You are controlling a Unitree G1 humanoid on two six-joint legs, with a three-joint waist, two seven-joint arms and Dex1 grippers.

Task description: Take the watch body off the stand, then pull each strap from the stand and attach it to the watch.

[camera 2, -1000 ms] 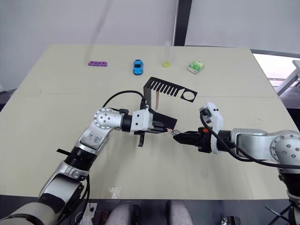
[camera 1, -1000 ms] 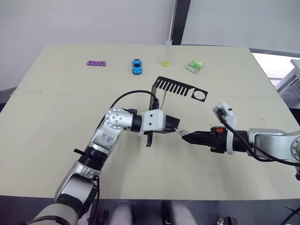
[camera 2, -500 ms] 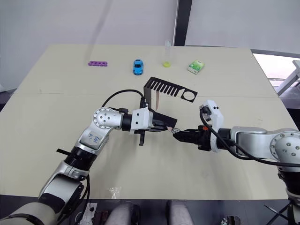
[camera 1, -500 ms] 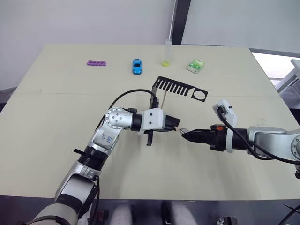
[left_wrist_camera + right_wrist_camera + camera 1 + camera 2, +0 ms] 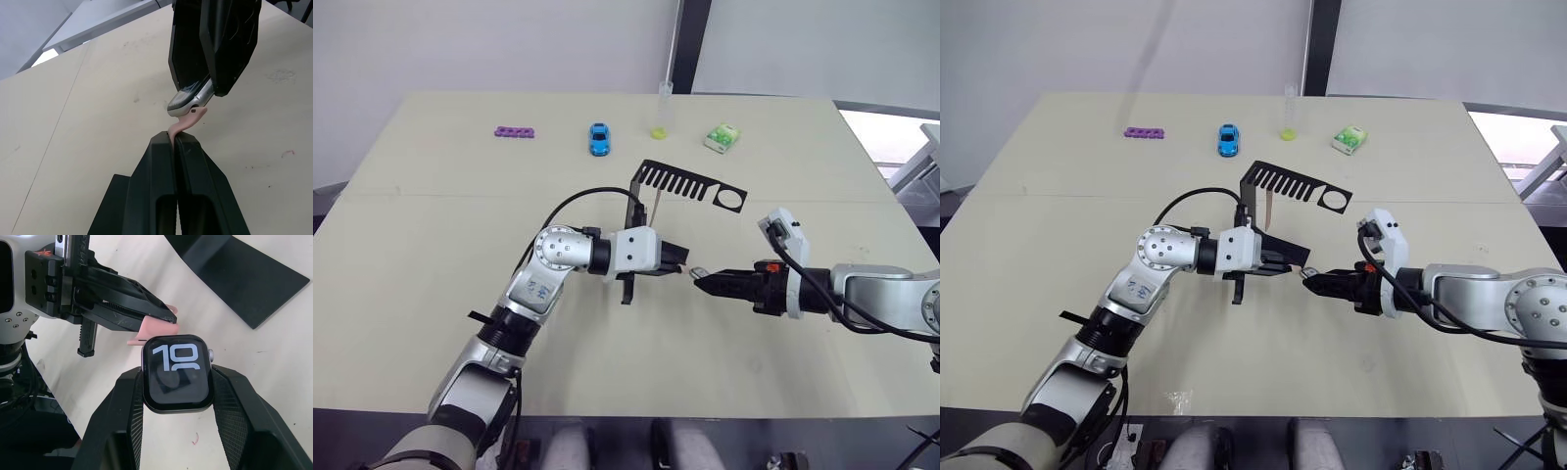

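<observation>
My right gripper (image 5: 177,378) is shut on the watch body (image 5: 177,372), gripping its two sides with the black screen and its light digits facing the camera. My left gripper (image 5: 173,139) is shut on a pale pink strap (image 5: 188,121). The strap's free end touches the edge of the watch body (image 5: 697,275) over the middle of the table. Just behind stands the black stand (image 5: 685,183), with a second strap (image 5: 657,208) hanging from its slotted top arm.
Along the far side of the table (image 5: 431,294) lie a purple strip (image 5: 515,130), a blue toy car (image 5: 598,138), a thin tube with yellow-green liquid (image 5: 661,116) and a green-white box (image 5: 722,136). The stand's flat base (image 5: 244,279) lies close beyond the grippers.
The left gripper with the strap has edged slightly toward the watch body. The right gripper has barely moved.
</observation>
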